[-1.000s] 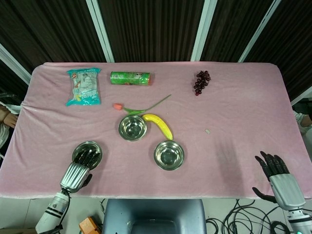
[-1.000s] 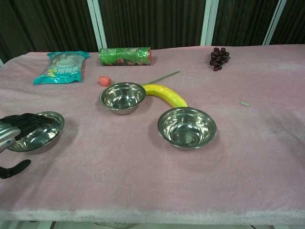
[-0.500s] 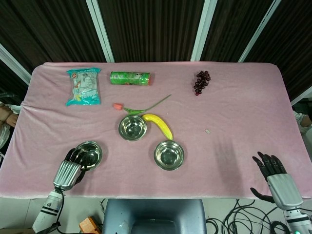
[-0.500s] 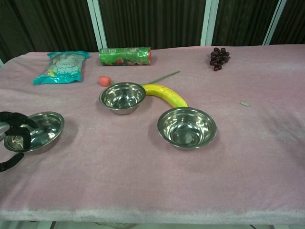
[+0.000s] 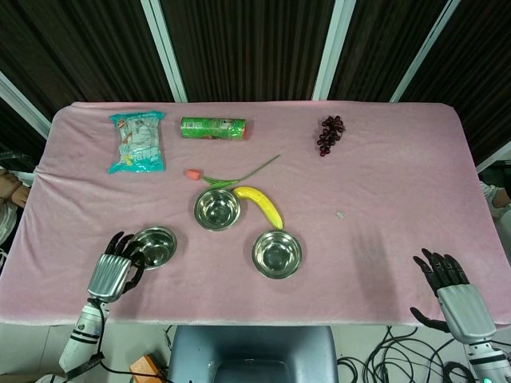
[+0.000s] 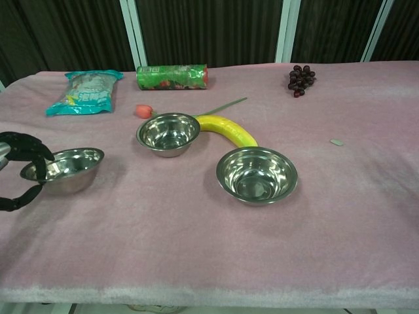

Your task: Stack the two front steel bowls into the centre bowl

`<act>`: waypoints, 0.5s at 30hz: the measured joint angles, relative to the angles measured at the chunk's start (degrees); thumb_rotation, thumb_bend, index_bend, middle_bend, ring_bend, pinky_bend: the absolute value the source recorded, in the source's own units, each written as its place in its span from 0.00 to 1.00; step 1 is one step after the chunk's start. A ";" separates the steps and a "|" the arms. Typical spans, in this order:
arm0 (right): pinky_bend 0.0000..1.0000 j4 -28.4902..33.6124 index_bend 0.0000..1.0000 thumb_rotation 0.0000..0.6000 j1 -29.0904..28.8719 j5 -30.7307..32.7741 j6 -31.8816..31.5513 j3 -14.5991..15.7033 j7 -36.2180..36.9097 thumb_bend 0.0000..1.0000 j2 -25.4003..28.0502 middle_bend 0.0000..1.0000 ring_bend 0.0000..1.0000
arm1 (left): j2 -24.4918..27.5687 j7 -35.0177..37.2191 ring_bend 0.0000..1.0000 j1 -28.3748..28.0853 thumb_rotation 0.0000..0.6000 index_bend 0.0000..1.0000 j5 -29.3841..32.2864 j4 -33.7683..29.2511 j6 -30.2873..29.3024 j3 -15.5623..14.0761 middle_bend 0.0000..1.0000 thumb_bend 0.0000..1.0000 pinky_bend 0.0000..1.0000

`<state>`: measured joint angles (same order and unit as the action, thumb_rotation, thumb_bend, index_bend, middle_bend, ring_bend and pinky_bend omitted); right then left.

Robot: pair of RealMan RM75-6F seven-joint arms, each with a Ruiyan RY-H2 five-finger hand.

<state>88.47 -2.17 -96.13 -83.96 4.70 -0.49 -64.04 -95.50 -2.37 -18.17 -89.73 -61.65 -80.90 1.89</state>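
Note:
Three steel bowls stand on the pink cloth. The centre bowl sits beside the banana. To its front right rests the right front bowl. My left hand grips the left front bowl by its left rim, fingers over the edge and thumb beneath, and the bowl looks slightly raised off the cloth. My right hand hovers at the table's front right edge, fingers spread and holding nothing; it shows only in the head view.
A banana and a tulip lie just behind and beside the centre bowl. Along the back are a snack bag, a green can on its side and grapes. A small scrap lies to the right.
My left hand has closed on the left front bowl's rim, and the bowl has shifted right and up from its earlier spot. The right hand has barely moved.

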 measured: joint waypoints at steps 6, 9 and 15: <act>0.00 0.11 0.00 1.00 -0.03 0.09 0.05 0.01 0.25 0.34 0.19 0.00 0.00 | 0.33 0.98 0.16 -2.28 1.00 0.68 0.20 -2.33 -1.31 3.78 0.32 0.41 0.14; 0.00 0.11 0.00 1.00 0.00 0.12 -0.09 -0.01 0.73 0.34 0.39 0.00 0.00 | 0.23 -0.54 0.16 -4.47 1.00 0.68 0.90 -4.17 -0.45 6.03 0.32 0.40 0.14; 0.00 -0.10 0.00 1.00 0.24 0.48 -0.77 -0.19 2.67 0.34 1.15 0.00 0.00 | -2.49 -6.19 0.17 -10.58 1.00 0.68 4.35 -5.36 5.14 10.87 0.33 0.40 0.14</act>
<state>88.37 -1.94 -95.65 -84.73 4.51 2.18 -62.89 -97.99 -8.56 -28.75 -85.38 -67.01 -75.76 12.75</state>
